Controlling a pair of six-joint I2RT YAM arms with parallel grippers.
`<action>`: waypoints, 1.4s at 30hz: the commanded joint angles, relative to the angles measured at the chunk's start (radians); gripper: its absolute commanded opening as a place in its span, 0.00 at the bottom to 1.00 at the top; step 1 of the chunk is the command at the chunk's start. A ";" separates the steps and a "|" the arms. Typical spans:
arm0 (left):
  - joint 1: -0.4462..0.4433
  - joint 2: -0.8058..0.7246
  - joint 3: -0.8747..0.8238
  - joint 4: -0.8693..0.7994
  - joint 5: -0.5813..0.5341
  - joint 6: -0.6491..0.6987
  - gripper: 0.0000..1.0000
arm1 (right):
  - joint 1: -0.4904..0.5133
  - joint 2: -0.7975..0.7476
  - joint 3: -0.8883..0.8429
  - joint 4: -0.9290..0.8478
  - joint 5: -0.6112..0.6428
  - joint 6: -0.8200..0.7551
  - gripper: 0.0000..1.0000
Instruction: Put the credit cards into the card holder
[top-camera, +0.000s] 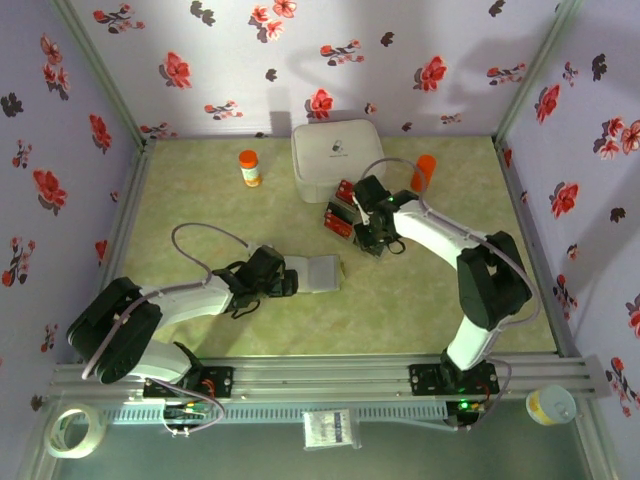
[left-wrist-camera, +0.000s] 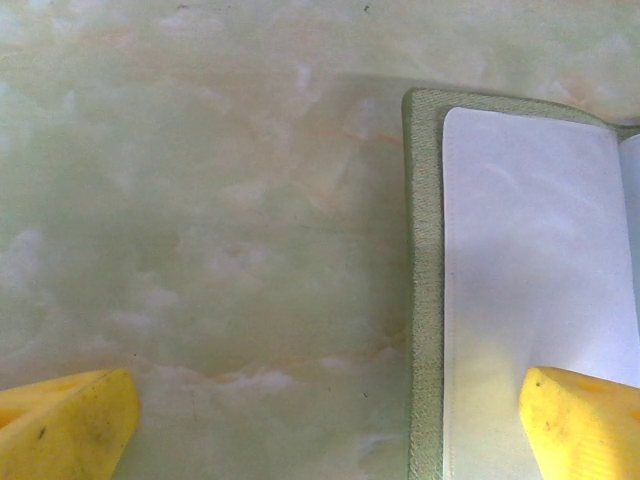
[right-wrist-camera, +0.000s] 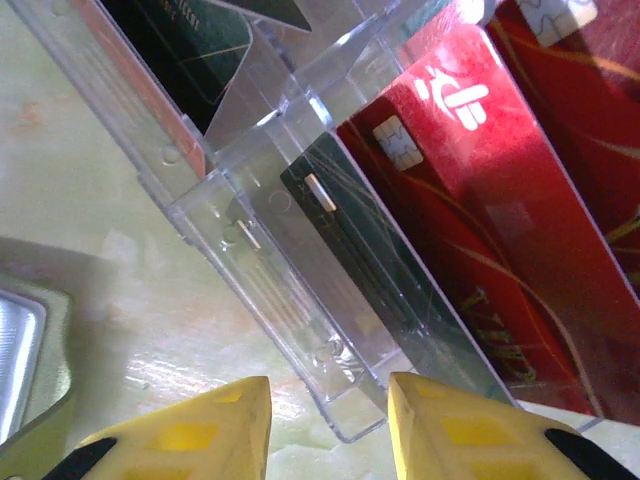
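The card holder (top-camera: 322, 272) lies open on the table, with an olive-green rim (left-wrist-camera: 425, 250) and a pale inside (left-wrist-camera: 530, 250). My left gripper (top-camera: 292, 278) (left-wrist-camera: 325, 400) is open wide astride the holder's left edge, one finger over the pale inside. Red credit cards (right-wrist-camera: 480, 170) and a dark one (right-wrist-camera: 390, 280) lie in and against a clear plastic tray (right-wrist-camera: 270, 260); from above they show as a cluster (top-camera: 340, 218). My right gripper (top-camera: 368, 240) (right-wrist-camera: 328, 395) hangs over the tray's near corner, jaws a little apart, nothing gripped between them.
A big white rounded box (top-camera: 337, 155) stands behind the cards. An orange-capped bottle (top-camera: 249, 167) is at the back left and an orange object (top-camera: 424, 172) to the right of the box. Flowered walls close in three sides.
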 joint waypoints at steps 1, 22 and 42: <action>0.008 0.033 -0.014 -0.036 -0.007 0.020 1.00 | 0.000 0.030 0.043 -0.032 0.049 -0.042 0.36; 0.006 0.032 -0.022 -0.023 -0.005 0.011 1.00 | 0.019 0.106 0.051 -0.017 0.025 -0.067 0.23; 0.006 0.035 -0.022 -0.029 -0.009 0.009 1.00 | 0.075 -0.017 0.078 -0.065 -0.033 -0.229 0.00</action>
